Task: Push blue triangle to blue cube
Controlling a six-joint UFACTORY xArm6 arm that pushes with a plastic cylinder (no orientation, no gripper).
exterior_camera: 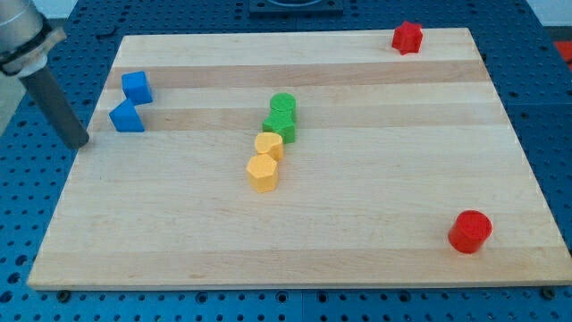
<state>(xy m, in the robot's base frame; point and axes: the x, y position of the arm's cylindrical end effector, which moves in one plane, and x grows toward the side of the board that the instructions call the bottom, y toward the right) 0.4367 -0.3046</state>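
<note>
I have no jaws to open or close: my arm ends in a straight dark rod, and my tip (79, 143) rests at the left edge of the counter (357, 233), a pale wooden board with long grain stripes running across the view.

The blue triangle (127, 117) sits near the counter's upper left corner, just to the view's right of my tip, with a small gap of bare wood between us. The blue cube (137, 86) stands directly above the triangle toward the view's top, shifted a little to the right. The two blue blocks are just beside each other; whether they actually touch I cannot tell, since the triangle's top meets the cube's lower edge in this view.

In the middle of the counter four blocks form a short slanting row. The upper green block (283, 105) looks round-topped, and the lower green block (280, 126) sits right against it. Below and slightly left comes the upper yellow block (268, 145), then the lower yellow block (263, 173), which looks many-sided. Each seems to touch its neighbour.

A red block (407, 37) with an angular outline sits at the counter's top edge toward the view's right. A red cylinder (470, 231) stands near the lower right corner, well apart from everything else.
</note>
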